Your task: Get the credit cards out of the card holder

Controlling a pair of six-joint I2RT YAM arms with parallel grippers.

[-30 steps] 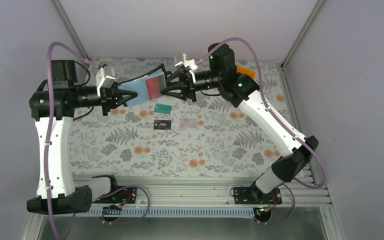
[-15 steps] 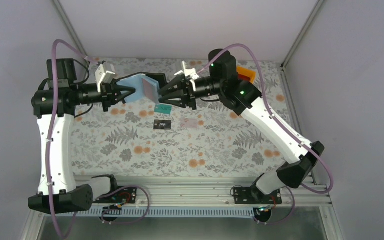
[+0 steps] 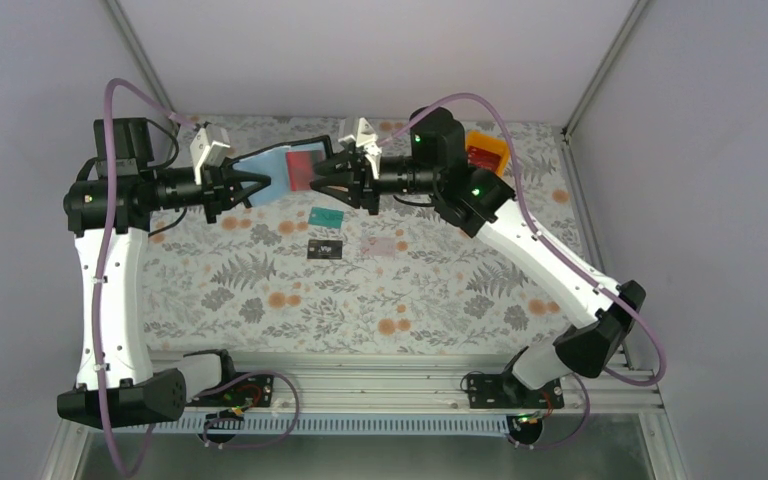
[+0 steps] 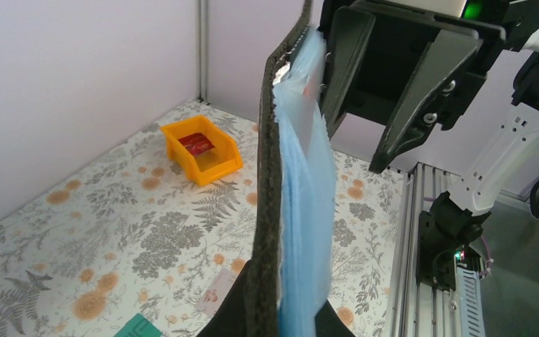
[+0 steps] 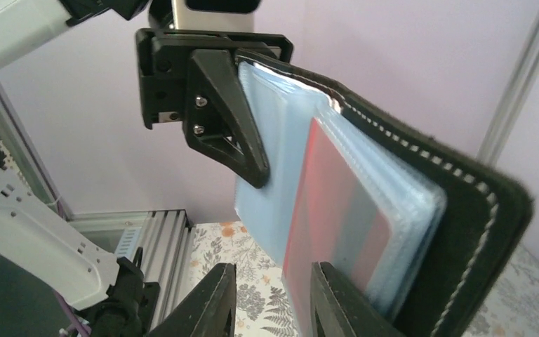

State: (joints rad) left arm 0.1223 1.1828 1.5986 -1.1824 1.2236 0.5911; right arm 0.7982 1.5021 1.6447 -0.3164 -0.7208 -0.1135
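Note:
My left gripper [image 3: 258, 184] is shut on the card holder [image 3: 282, 168], a black wallet held in the air with its bluish sleeves fanned out. A red card [image 3: 303, 171] sits in one sleeve. My right gripper [image 3: 320, 180] is open at the holder's free edge. In the right wrist view its fingers [image 5: 340, 300] straddle the lower edge of the red card's sleeve [image 5: 326, 210]. On the table lie a teal-green card [image 3: 327, 216], a black card [image 3: 326, 249] and a pale pink card [image 3: 384, 246]. No blue card shows.
An orange bin [image 3: 487, 153] with a red item inside stands at the back right of the flower-patterned table; it also shows in the left wrist view [image 4: 203, 151]. Aluminium rails run along the near edge.
The left arm held the holder in place. The right gripper turned a little at the holder's edge, and the red card faces up again.

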